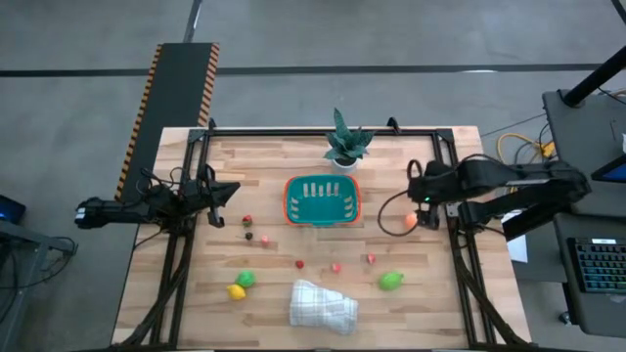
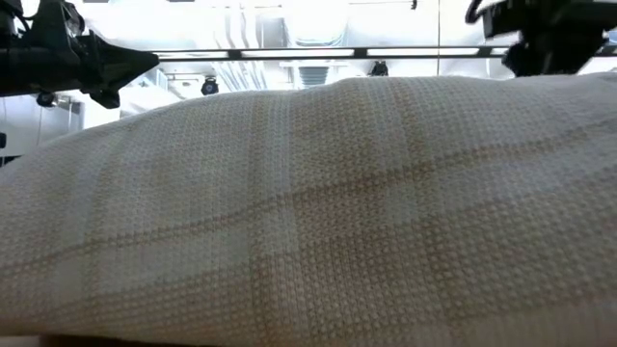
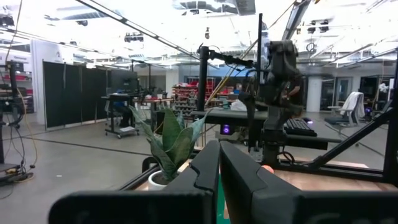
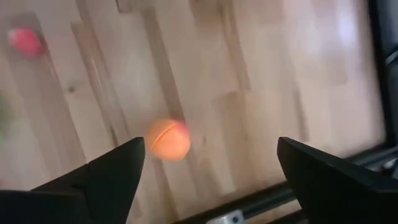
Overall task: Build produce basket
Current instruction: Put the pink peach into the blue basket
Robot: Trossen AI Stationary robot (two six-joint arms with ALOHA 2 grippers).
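Produce lies scattered over the wooden table (image 1: pixel 440 284) in the high view, and we start with the biggest items. At frame centre we see the teal basket (image 1: pixel 322 200) with its orange rim, nothing visible inside it, and just above it the potted plant (image 1: pixel 344 145). Low in the frame, below the basket, sits the folded white cloth (image 1: pixel 322 304), which fills almost the whole low view. Our left gripper (image 1: pixel 233 192) hangs at the table's left edge, fingers closed on nothing. Our right gripper (image 1: pixel 423 198) hovers right of the basket with fingers spread wide and empty; the orange fruit (image 1: pixel 410 222) lies on the wood just below it. A green piece (image 1: pixel 391 281) rests lower right, another green piece (image 1: pixel 246 279) and a yellow one (image 1: pixel 236 291) lower left, and tiny berries (image 1: pixel 248 220) dot the space below the basket.
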